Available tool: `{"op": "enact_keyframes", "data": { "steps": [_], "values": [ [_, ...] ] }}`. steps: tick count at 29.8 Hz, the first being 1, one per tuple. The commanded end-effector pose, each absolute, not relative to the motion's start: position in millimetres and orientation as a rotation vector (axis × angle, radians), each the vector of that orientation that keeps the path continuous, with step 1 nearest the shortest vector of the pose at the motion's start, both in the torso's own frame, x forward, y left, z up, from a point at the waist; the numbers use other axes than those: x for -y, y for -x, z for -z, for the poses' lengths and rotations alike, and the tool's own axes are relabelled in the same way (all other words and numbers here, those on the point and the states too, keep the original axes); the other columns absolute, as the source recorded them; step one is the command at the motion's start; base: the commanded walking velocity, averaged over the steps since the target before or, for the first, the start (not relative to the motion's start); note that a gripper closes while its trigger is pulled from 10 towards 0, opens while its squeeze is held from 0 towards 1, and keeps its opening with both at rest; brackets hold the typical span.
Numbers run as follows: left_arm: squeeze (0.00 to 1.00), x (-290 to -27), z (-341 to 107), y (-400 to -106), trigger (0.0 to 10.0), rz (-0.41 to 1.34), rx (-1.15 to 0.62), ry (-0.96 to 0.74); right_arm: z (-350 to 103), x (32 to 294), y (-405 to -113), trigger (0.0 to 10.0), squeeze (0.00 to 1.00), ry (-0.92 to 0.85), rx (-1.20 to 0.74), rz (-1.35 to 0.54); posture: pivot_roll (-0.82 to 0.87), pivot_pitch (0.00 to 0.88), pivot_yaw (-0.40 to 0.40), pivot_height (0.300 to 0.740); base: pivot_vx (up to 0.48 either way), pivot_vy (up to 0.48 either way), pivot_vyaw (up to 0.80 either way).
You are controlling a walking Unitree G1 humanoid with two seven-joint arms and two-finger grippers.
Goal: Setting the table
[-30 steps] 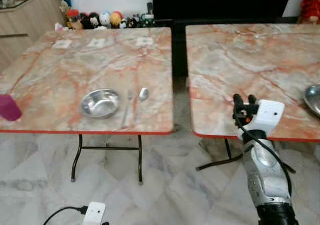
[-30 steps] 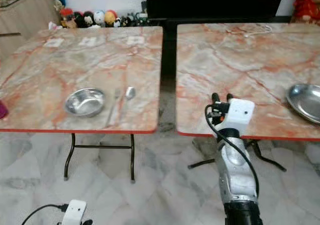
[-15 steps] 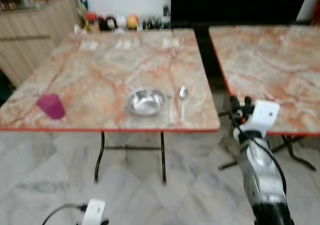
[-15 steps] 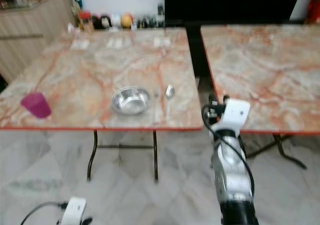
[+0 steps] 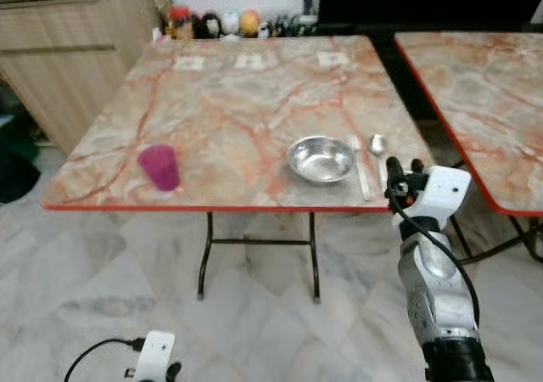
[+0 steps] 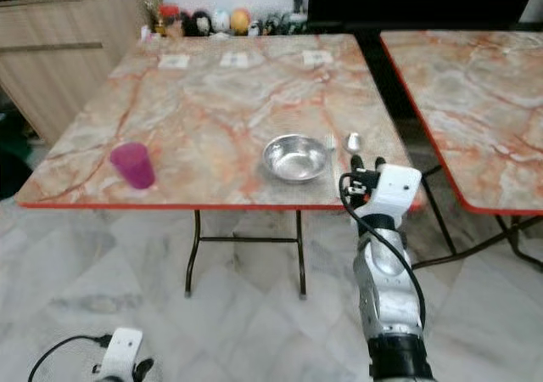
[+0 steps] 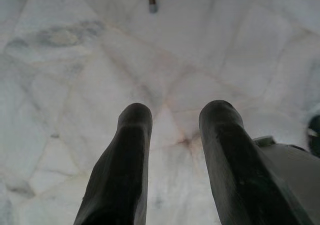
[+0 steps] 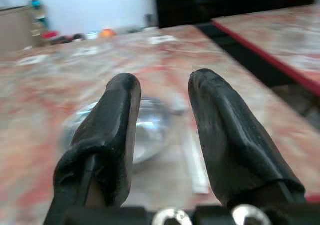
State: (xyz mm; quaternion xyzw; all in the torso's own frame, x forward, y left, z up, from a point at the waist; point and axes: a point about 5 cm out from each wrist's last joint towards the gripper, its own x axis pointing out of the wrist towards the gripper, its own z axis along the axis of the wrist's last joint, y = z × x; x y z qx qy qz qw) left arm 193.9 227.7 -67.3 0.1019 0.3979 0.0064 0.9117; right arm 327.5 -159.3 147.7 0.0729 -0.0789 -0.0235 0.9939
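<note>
The right hand (image 5: 404,166), its fingers parted and empty, hovers at centre-right beside the marble-patterned bench (image 5: 246,102) bearing a round steel bowl (image 5: 320,159), while the left hand (image 7: 175,135) hangs parted over the floor.

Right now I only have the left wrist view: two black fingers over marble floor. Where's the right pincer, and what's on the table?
Observer: The right pincer is raised at the near edge of the left table, fingers open, empty.
Operator: What's in front of it?
Observer: A steel bowl, with a fork and a spoon lying beside it.
Operator: Anything else there?
Observer: A purple cup stands upright near the table's front left corner.
</note>
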Motion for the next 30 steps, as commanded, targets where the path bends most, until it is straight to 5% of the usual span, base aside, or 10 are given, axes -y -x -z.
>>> {"op": "enact_keyframes", "data": {
  "steps": [1,22,23,24,30],
  "values": [
    [0.00,-223.6,69.0,-192.4,10.0,-0.009,-0.821,-0.197,-151.5,166.5,-328.2,10.0,0.00,-0.138,0.174,0.067,-0.07,0.078,0.030,0.740,0.304,0.000,0.00],
    [0.00,-220.1,67.3,-196.1,10.0,0.003,-0.802,-0.200,-150.0,165.0,-328.5,10.0,0.03,-0.177,0.168,0.061,-0.07,0.088,0.031,0.740,0.289,0.000,0.00],
    [0.00,-220.0,67.3,-196.1,10.0,0.003,-0.801,-0.199,-149.8,164.5,-328.1,10.0,0.37,-0.190,0.167,0.057,-0.07,0.089,0.031,0.740,0.000,0.000,0.00],
    [0.00,-219.9,67.2,-196.2,10.0,0.003,-0.800,-0.199,-149.7,163.9,-327.4,10.0,1.00,-0.211,0.166,0.052,-0.07,0.089,0.030,0.740,0.000,0.000,0.00],
    [0.00,-218.9,67.6,-195.7,10.0,0.008,-0.800,-0.200,-148.2,169.0,-322.0,10.0,1.00,-0.314,0.137,0.083,-0.07,0.094,0.030,0.740,0.000,0.000,0.00]
  ]
}}
